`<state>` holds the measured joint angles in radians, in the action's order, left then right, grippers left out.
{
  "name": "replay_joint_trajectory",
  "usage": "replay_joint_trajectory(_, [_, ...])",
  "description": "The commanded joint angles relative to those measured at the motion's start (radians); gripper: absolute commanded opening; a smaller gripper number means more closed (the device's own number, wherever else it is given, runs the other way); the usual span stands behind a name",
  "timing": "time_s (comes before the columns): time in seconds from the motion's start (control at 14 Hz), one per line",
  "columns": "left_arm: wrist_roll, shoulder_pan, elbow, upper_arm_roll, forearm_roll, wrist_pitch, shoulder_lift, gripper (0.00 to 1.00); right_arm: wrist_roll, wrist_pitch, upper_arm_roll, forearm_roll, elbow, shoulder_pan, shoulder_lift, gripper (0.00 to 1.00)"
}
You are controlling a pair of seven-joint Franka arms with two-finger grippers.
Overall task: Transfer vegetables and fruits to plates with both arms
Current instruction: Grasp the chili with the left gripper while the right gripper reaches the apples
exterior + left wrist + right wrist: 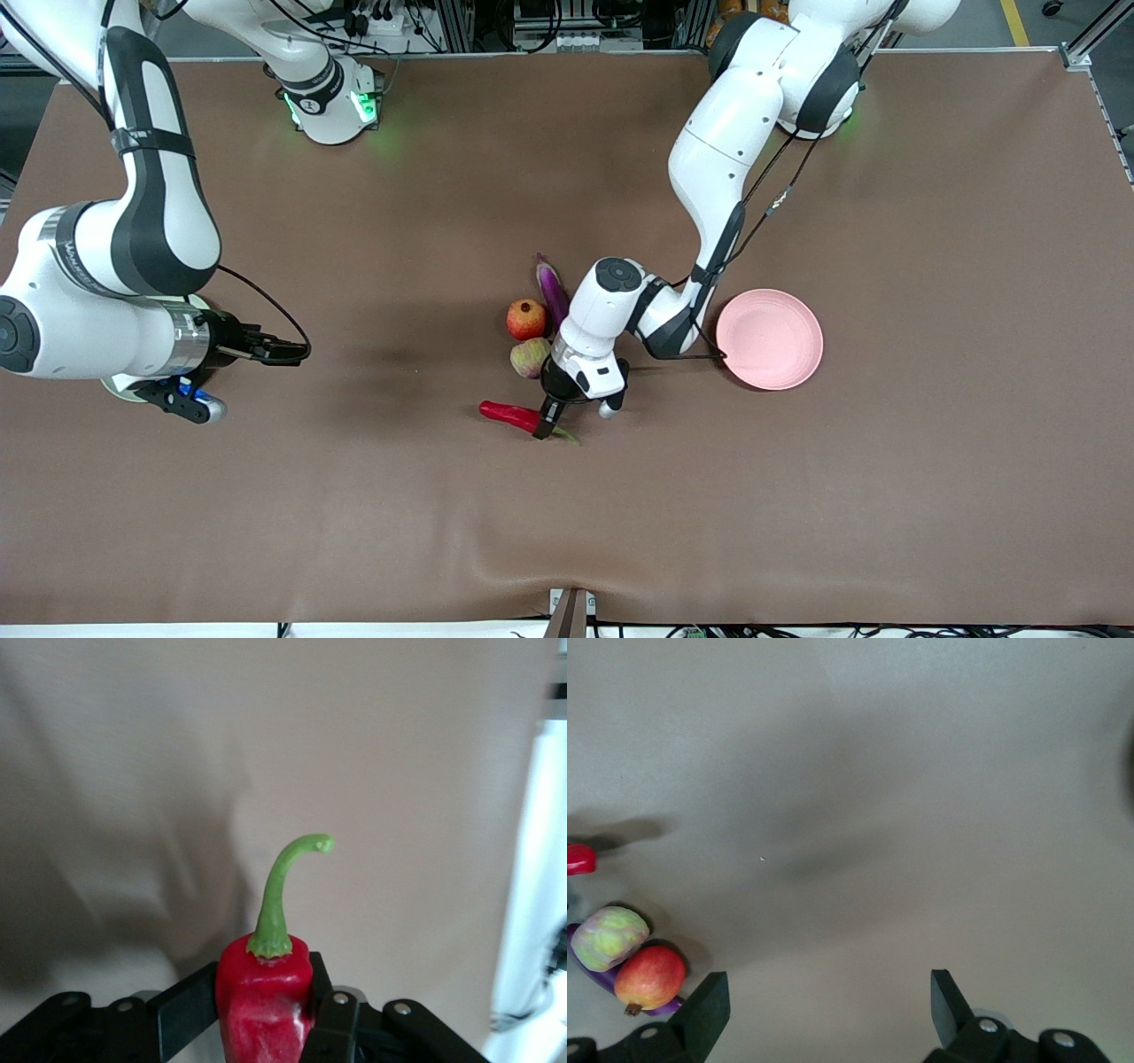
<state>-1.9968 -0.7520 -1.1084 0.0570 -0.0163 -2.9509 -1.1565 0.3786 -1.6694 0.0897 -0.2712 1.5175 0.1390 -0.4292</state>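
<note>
One chili pepper (512, 416) lies flat, stem toward the pink plate (769, 339).

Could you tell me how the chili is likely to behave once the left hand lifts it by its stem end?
The chili looks glossy, so it may slip between the left hand's fingers. Gripped near the stem end, its long body would probably droop or swing. It seems stiff and light, so it should keep its shape.
</note>
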Motion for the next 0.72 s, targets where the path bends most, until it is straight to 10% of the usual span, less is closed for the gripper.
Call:
replay_joint_trajectory(0.0, [0.009, 0.008, -0.013, -0.002, -0.037, 0.068, 0.096, 0.00, 0.090, -0.018, 0.002, -0.078, -0.004, 0.028, -0.010, 1.00])
replay_joint_trajectory(0.64, [0.165, 0.140, -0.050, -0.045, -0.053, 0.687, 0.340, 0.00, 0.491, -0.387, 0.002, -0.190, -0.005, 0.328, -0.140, 1.00])
